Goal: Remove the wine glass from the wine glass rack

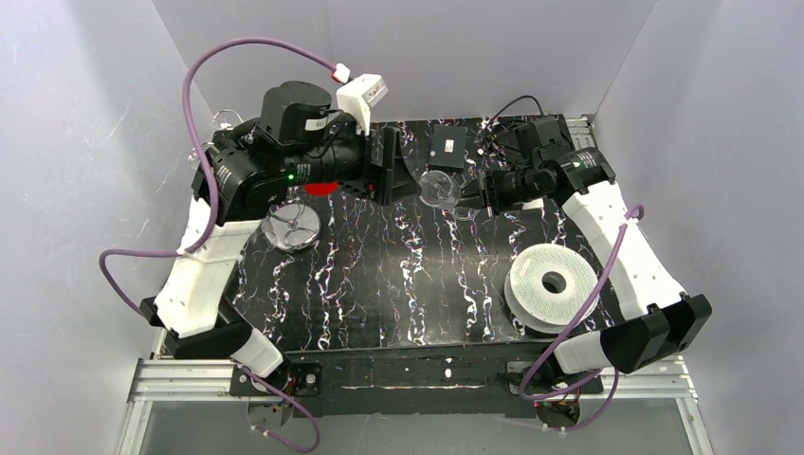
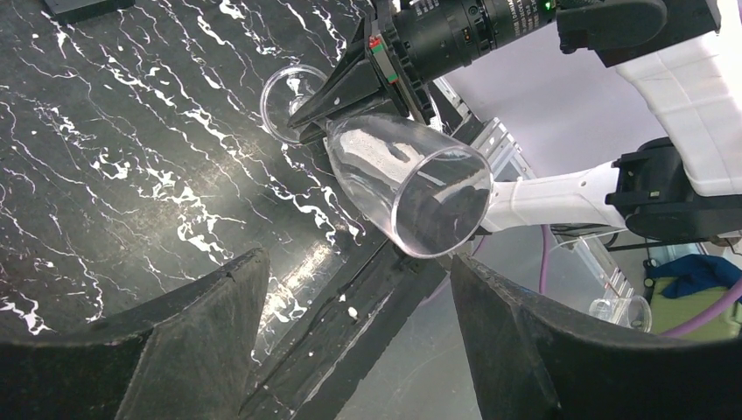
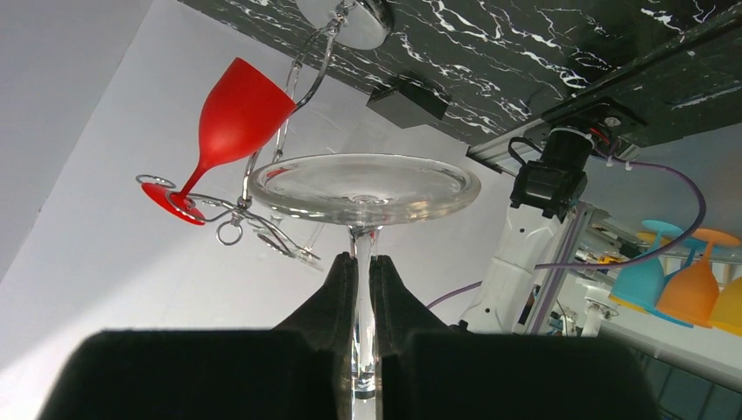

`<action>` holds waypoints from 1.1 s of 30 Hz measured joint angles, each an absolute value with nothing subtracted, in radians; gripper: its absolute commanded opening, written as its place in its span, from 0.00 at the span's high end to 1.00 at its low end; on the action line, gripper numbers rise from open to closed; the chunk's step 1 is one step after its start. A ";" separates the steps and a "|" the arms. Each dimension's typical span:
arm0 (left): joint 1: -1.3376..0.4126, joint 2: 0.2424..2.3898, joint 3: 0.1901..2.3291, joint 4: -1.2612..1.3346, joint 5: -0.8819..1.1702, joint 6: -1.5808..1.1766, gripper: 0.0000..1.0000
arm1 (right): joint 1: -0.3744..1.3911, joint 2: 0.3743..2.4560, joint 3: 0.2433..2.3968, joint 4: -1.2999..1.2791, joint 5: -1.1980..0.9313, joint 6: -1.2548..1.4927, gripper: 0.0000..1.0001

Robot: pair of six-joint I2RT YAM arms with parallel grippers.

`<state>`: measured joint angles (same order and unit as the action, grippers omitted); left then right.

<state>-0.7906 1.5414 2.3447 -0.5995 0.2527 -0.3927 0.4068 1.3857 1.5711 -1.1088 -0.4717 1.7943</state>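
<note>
A clear wine glass (image 1: 439, 189) hangs in the air on its side above the back middle of the table. My right gripper (image 3: 363, 260) is shut on its stem, just under the round foot (image 3: 363, 188). The bowl (image 2: 407, 179) points its mouth at my left gripper (image 2: 357, 258), which is open, its fingertips just short of the rim and touching nothing. The wine glass rack (image 3: 289, 131), thin silver wire on a round shiny base (image 1: 290, 227), stands at the back left. A red wine glass (image 3: 232, 118) hangs from it by its foot.
A white ridged spool (image 1: 552, 284) lies at the front right of the black marbled table (image 1: 398, 284). A small black box (image 1: 447, 148) sits at the back middle. Grey walls close in the left, right and back sides.
</note>
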 measured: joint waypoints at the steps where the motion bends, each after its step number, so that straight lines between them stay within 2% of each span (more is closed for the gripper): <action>1: -0.793 1.547 2.345 -0.598 0.250 -0.392 0.27 | 0.407 1.393 1.576 -1.112 -0.470 1.791 0.99; 4: -0.804 1.570 2.345 -0.590 0.246 -0.381 0.31 | 0.407 1.401 1.582 -1.118 -0.466 1.779 0.99; 8: -0.820 1.621 2.351 -0.585 0.232 -0.359 0.42 | 0.407 1.401 1.583 -1.127 -0.467 1.773 0.99; 12: -0.829 1.667 2.355 -0.585 0.212 -0.331 0.66 | 0.407 1.403 1.583 -1.131 -0.456 1.771 0.99; 16: -0.841 1.671 2.355 -0.585 0.194 -0.310 0.98 | 0.403 1.422 1.583 -1.136 -0.456 1.755 0.99; 17: -0.844 1.671 2.355 -0.592 0.170 -0.301 1.00 | 0.403 1.425 1.583 -1.140 -0.457 1.755 0.99; 22: -0.847 1.675 2.355 -0.618 0.089 -0.270 1.00 | 0.397 1.426 1.583 -1.156 -0.457 1.769 0.98; 24: -0.854 1.675 2.358 -0.619 0.076 -0.268 1.00 | 0.397 1.426 1.583 -1.156 -0.455 1.768 0.74; 27: -0.859 1.677 2.362 -0.623 0.055 -0.270 1.00 | 0.397 1.426 1.583 -1.152 -0.458 1.740 0.44; 29: -0.859 1.678 2.364 -0.625 0.049 -0.272 1.00 | 0.397 1.424 1.583 -1.145 -0.460 1.705 0.33; 33: -0.860 1.678 2.365 -0.640 0.012 -0.265 1.00 | 0.389 1.423 1.583 -1.143 -0.458 1.640 0.23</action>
